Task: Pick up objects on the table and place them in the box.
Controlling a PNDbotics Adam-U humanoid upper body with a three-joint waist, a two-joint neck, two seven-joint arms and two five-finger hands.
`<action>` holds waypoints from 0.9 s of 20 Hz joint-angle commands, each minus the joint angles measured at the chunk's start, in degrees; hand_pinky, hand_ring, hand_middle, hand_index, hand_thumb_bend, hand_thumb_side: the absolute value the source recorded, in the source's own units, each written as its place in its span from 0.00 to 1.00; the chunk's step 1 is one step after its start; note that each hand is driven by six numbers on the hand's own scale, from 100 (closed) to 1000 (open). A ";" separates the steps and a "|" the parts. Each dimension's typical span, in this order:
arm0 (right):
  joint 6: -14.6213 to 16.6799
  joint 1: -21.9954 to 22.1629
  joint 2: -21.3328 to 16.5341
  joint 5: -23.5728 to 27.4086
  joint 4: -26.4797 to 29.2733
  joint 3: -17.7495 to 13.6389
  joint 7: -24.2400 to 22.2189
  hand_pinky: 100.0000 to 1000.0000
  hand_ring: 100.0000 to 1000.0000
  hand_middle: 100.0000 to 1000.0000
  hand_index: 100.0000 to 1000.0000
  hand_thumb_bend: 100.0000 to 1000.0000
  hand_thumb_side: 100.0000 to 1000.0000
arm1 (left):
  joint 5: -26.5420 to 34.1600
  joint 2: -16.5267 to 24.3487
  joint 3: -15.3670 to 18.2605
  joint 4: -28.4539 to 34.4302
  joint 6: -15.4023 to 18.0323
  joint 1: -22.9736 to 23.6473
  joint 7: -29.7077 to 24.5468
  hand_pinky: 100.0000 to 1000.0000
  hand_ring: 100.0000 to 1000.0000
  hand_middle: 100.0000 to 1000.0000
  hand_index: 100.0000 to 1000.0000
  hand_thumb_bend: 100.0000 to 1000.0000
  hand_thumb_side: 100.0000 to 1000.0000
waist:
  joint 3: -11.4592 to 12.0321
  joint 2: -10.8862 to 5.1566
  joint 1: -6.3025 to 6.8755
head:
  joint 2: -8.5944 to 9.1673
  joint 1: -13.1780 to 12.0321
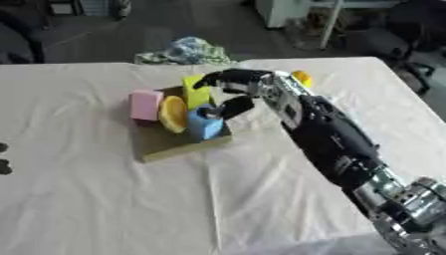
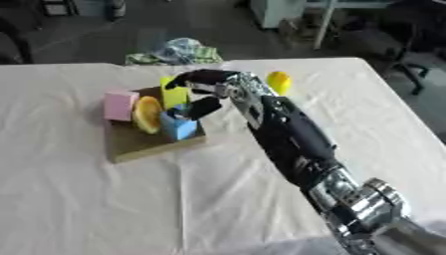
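Observation:
A low brown box [image 1: 166, 144] lies on the white cloth at the middle of the table. In it stand a pink block [image 1: 145, 105], an orange-yellow round piece [image 1: 173, 113], a yellow-green block [image 1: 195, 92] and a blue block [image 1: 205, 127]. My right hand [image 1: 233, 82] reaches in from the lower right and hovers over the box's far right corner. Its fingers arch above the yellow-green block and its thumb [image 1: 235, 106] points down at the top of the blue block, with nothing clasped. A yellow round object [image 2: 278, 81] lies on the cloth behind the wrist. Only a dark bit of my left hand [image 1: 3, 165] shows at the left edge.
A crumpled blue-green cloth [image 1: 188, 51] lies at the table's far edge, just behind the box. My right forearm [image 1: 335, 137] crosses the table's right half. White cloth [image 1: 104, 199] spreads in front of the box. Chairs and furniture stand beyond the table.

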State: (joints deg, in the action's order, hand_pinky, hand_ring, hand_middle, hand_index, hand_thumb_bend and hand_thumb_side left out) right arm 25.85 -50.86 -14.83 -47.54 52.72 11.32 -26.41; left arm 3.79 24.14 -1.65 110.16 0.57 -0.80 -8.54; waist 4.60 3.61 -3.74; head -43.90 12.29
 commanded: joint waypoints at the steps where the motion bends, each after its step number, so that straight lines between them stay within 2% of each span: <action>1: -1.13 -0.92 -3.37 3.32 3.00 -0.48 -0.59 0.93 0.96 0.94 1.00 0.26 0.73 | -0.03 0.49 0.21 0.56 0.13 -0.25 -0.12 0.69 0.47 0.59 0.77 0.09 0.85 | -0.18 -1.49 0.40 | -0.22 0.03; 3: -2.53 -0.85 -4.66 4.42 3.26 -1.51 0.08 0.92 0.95 0.94 1.00 0.26 0.67 | -0.05 0.52 0.21 0.55 0.13 -0.23 -0.16 0.69 0.47 0.59 0.77 0.08 0.86 | -0.26 -1.43 0.41 | -0.22 0.07; 5: -4.16 -0.97 -6.32 3.69 1.93 -3.43 1.49 0.91 0.96 0.96 1.00 0.26 0.56 | -0.12 0.63 0.29 0.53 0.13 -0.06 -0.11 0.69 0.47 0.59 0.77 0.08 0.86 | -0.36 -1.39 0.42 | -0.22 0.09; 7: -6.01 -0.98 -8.08 2.07 -0.71 -6.02 3.29 0.90 0.96 0.97 1.00 0.24 0.48 | -0.17 0.64 0.40 0.52 0.13 0.15 0.01 0.69 0.47 0.58 0.77 0.08 0.86 | -0.48 -1.35 0.43 | -0.22 0.18; 10: -8.83 -0.53 -9.87 -0.69 -5.20 -10.45 6.09 0.89 0.95 0.96 1.00 0.22 0.42 | -0.21 0.67 0.31 0.53 0.13 0.19 -0.02 0.69 0.47 0.58 0.77 0.08 0.86 | -0.41 -1.24 0.41 | -0.22 0.36; 18: -16.67 -0.29 -10.84 -8.39 -17.93 -23.17 13.93 0.87 0.92 0.93 1.00 0.21 0.49 | -0.37 1.23 -0.05 0.64 0.16 -0.16 -0.49 0.69 0.47 0.58 0.77 0.08 0.87 | 1.19 -0.40 0.05 | -0.22 1.93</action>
State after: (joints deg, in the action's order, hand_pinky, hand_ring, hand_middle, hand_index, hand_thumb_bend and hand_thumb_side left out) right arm 10.37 -49.89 -23.71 -54.57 36.00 -9.73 -13.67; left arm 3.67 24.17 -1.68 109.86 0.69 -0.44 -8.82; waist 5.94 3.65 -3.76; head -43.90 13.83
